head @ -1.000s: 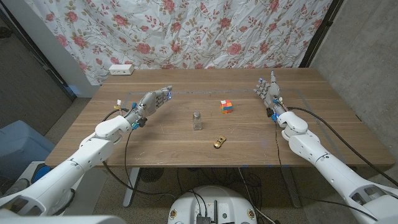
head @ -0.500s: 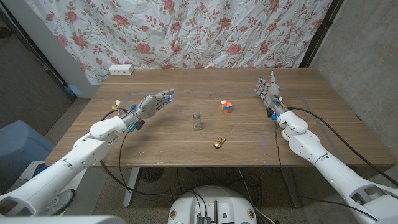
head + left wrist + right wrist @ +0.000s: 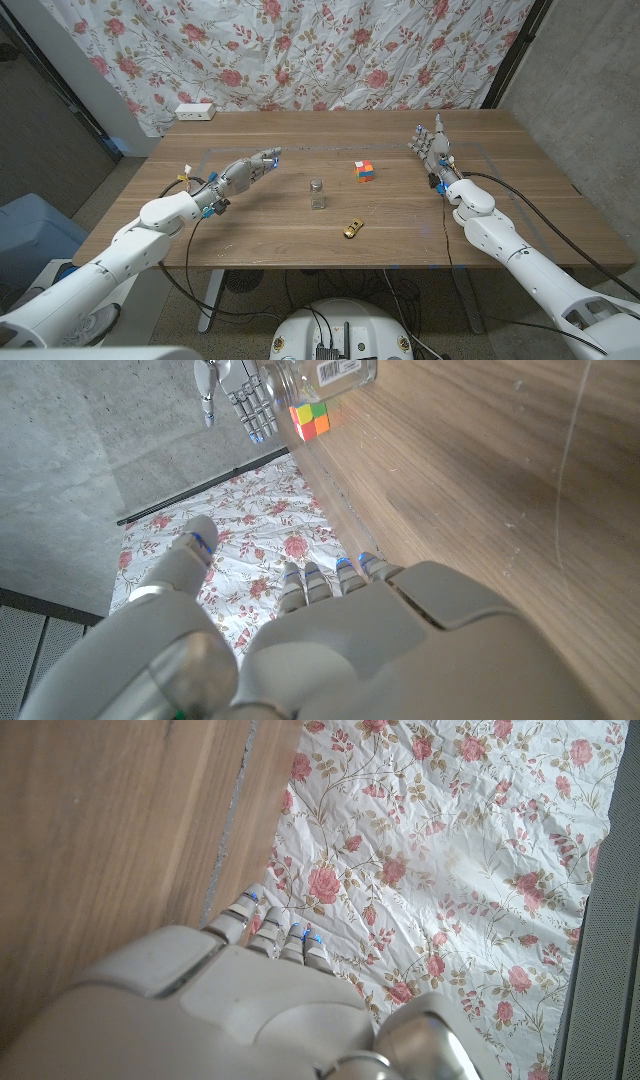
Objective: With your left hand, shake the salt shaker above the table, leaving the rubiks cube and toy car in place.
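Fingers [image 3: 262, 160] of left hand [image 3: 243, 171] are extended and apart, holding nothing, pointing toward the salt shaker [image 3: 317, 193] but well short of it. Versus a second ago the left hand has dropped lower and slid a bit nearer the shaker's side; arm is flatter over the table [image 3: 250, 235]. Shaker hasn't moved.

Near to far, all relative to the shaker:
- toy car [image 3: 351, 229]: gold, on the near side and toward the robot's right, near but not touching. Same spot as before.
- salt shaker: upright, clear glass with a dark cap, standing on the table around mid-width, untouched.
- rubiks cube [image 3: 364, 172]: just beyond it and toward the robot's right, apart from it. Unchanged.
- right hand [image 3: 431, 145]: well off to the right and farther back, fingers up and spread, nothing in it, no change. It doesn't touch the table.
- white power strip [image 3: 195, 112]: far back at the left table edge, in front of the floral curtain [image 3: 330, 50].

Left wrist view: left hand [image 3: 330, 640] back in the foreground, shaker [image 3: 320, 372] with its barcode label and the cube [image 3: 310, 418] beyond, right hand [image 3: 238, 390] past those. Right wrist view: right hand [image 3: 260, 1010] against curtain and table edge.
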`<state>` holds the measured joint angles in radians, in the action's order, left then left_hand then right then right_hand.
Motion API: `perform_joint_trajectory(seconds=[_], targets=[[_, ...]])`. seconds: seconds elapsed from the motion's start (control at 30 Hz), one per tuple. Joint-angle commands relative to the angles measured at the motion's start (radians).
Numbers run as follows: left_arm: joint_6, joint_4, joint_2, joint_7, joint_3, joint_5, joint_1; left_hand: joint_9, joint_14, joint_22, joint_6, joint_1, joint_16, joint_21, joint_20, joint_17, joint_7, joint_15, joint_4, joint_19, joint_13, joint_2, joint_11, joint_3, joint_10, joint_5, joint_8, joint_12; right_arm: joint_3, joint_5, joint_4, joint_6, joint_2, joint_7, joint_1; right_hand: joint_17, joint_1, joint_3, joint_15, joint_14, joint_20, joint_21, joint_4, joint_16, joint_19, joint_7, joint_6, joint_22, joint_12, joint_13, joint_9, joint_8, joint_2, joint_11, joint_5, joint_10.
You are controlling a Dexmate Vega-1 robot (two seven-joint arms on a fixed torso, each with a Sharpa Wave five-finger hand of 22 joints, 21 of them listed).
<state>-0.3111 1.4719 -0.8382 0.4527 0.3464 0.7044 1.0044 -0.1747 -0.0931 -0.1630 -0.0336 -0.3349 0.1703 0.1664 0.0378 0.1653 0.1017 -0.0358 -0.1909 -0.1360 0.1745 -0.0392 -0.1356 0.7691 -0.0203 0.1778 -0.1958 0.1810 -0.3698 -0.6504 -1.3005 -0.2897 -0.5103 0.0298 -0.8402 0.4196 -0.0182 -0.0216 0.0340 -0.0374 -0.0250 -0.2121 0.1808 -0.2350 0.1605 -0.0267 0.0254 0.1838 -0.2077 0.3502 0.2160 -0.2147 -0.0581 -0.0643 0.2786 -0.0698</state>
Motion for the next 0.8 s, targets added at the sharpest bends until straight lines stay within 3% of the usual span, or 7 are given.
perform_joint_trajectory(seconds=[0.03,0.37,0.8], targets=[[-0.101,-0.003,0.000,0.027,0.019,-0.058,0.017,-0.001,-0.006,-0.002,0.001,-0.013,0.003,0.006,0.008,0.003,0.002,-0.046,-0.001,-0.012,0.003,-0.003,-0.004,0.005,-0.003,0.004,-0.002,0.000,0.000,0.000,0.000,0.000,0.000,0.000,0.000,0.005,0.000,-0.001,0.035,-0.006,0.001,-0.006,0.005,-0.004,0.006,-0.008,0.001,0.005,-0.007,0.004,0.003,-0.003,-0.102,-0.001,0.007,-0.006],[-0.158,-0.022,0.007,0.042,0.055,-0.118,0.004,-0.001,-0.017,-0.002,0.012,-0.027,0.002,0.005,0.010,0.003,0.005,-0.044,0.000,-0.026,0.003,-0.014,-0.001,0.007,-0.012,0.006,0.000,0.000,0.000,0.000,0.000,0.000,0.000,0.000,0.000,0.005,0.000,-0.001,0.035,-0.006,0.002,-0.006,0.005,-0.004,0.007,-0.008,0.000,0.005,-0.007,0.004,0.003,-0.004,-0.102,-0.001,0.007,-0.006],[-0.219,-0.051,0.047,-0.015,0.095,-0.208,-0.016,-0.001,-0.020,-0.002,0.029,-0.043,0.005,0.008,0.012,0.003,0.002,-0.046,0.000,-0.033,0.003,-0.029,-0.003,0.007,-0.012,0.007,0.002,0.003,0.000,0.000,0.000,0.000,0.000,0.000,0.000,0.005,0.000,-0.001,0.036,-0.006,0.002,-0.006,0.005,-0.004,0.007,-0.009,0.001,0.005,-0.007,0.004,0.003,-0.003,-0.102,-0.001,0.008,-0.005]])
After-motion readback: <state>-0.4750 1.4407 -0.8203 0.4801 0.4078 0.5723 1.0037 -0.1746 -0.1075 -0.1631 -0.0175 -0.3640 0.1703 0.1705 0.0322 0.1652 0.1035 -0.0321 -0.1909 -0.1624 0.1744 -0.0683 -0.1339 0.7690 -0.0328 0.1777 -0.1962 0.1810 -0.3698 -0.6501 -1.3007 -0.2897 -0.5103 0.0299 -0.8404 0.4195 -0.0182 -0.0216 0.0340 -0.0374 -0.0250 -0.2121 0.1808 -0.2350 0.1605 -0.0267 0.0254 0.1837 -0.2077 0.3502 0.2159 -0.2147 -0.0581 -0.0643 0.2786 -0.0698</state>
